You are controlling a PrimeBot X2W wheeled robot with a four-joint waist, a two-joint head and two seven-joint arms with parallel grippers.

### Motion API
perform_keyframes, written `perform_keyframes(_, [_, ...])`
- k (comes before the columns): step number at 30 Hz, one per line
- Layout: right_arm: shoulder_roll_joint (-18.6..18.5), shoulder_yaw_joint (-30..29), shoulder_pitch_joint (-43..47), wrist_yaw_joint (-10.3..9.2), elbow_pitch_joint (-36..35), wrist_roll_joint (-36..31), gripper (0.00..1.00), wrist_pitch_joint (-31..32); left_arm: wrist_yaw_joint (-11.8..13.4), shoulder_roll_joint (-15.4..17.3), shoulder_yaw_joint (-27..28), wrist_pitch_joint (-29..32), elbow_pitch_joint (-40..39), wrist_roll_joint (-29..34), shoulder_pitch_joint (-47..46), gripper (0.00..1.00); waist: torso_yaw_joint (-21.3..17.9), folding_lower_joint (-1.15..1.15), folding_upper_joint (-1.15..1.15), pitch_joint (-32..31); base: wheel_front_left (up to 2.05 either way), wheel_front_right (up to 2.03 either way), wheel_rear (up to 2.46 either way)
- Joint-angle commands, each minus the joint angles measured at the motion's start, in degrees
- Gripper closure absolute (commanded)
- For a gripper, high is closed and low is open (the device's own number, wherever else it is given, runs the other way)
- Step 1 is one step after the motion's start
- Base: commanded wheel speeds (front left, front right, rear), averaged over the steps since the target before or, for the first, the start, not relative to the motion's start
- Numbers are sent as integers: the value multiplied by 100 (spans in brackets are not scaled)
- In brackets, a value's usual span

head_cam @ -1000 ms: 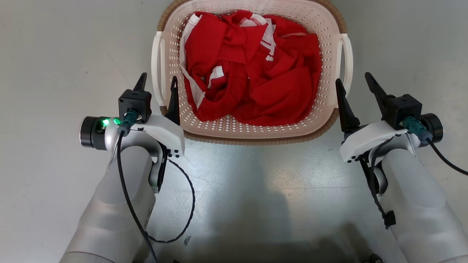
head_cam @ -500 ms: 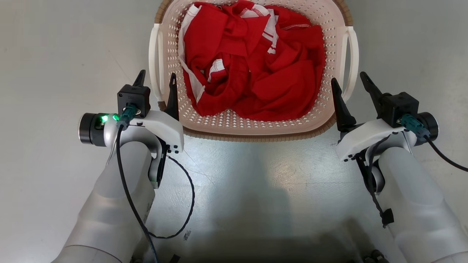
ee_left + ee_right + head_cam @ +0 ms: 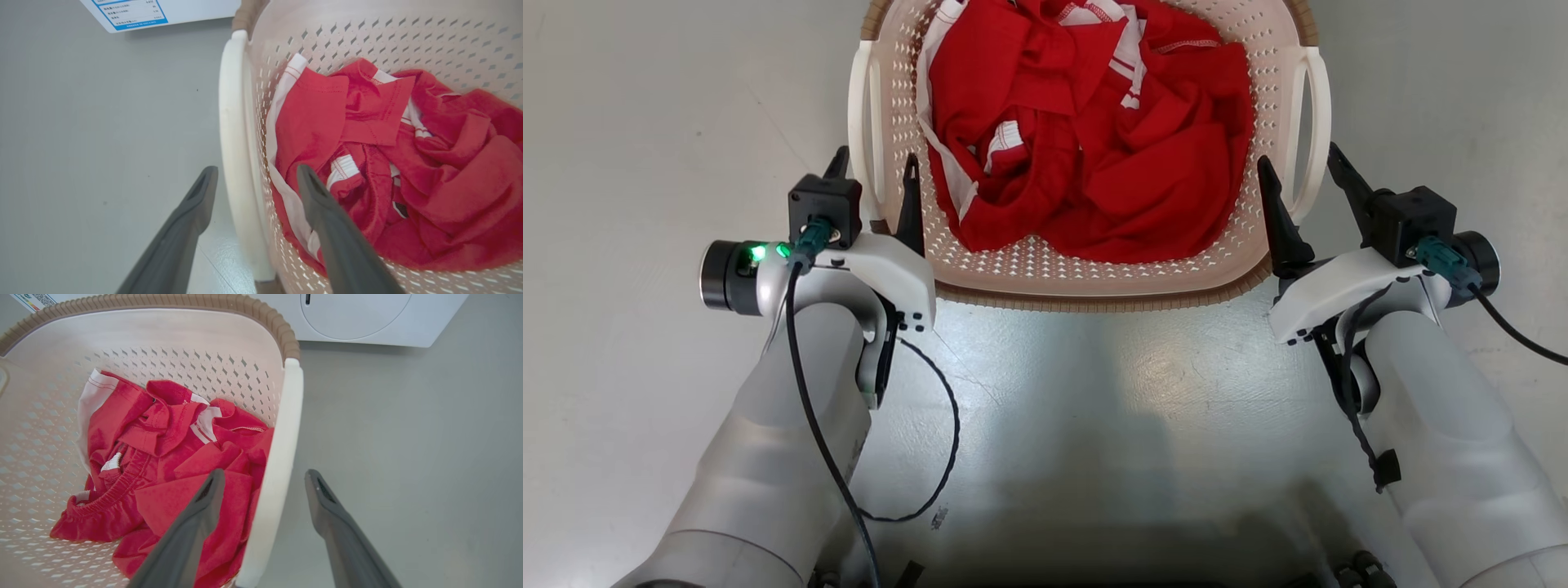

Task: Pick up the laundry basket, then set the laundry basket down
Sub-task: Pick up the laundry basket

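The laundry basket [image 3: 1086, 297] stands on the floor ahead, cream and perforated with a brown rim, holding crumpled red and white clothes [image 3: 1094, 139]. My left gripper [image 3: 874, 170] is open, its fingers straddling the near end of the basket's left loop handle [image 3: 860, 114]. In the left wrist view that gripper [image 3: 257, 171] has the white handle [image 3: 231, 122] between its fingers, one finger inside the basket [image 3: 367, 36] and one outside. My right gripper [image 3: 1297, 159] is open astride the right handle [image 3: 1319, 114]. The right wrist view shows the same: gripper [image 3: 264, 473], handle [image 3: 286, 428], basket [image 3: 163, 335].
A white washer [image 3: 359, 314] stands just beyond the basket, with a labelled white panel [image 3: 135, 12] at its left. Bare grey floor [image 3: 1094, 425] lies on both sides and in front of me. A black cable [image 3: 947, 441] loops off my left forearm.
Both grippers have come down slightly at the basket's sides, and each handle still lies between a pair of fingers. The view has shifted back slightly. Both stay open.
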Motion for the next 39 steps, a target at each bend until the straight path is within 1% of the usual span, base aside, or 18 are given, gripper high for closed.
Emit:
perform_keyframes(1, [84, 111, 149, 18, -19, 55, 0, -71, 68, 154, 62, -28, -21, -94, 21, 0, -2, 0, 0, 18, 0, 0, 0])
perform_keyframes(16, [84, 205, 56, 18, 169, 226, 0, -71, 125, 154, -171, -28, 167, -356, -179, 0, -13, 0, 0, 111, 0, 0, 0])
perform_keyframes(39, [84, 351, 6, 18, 158, 253, 0, -71, 171, 154, -350, -28, 238, -548, -329, 0, 12, 0, 0, 292, 0, 0, 0])
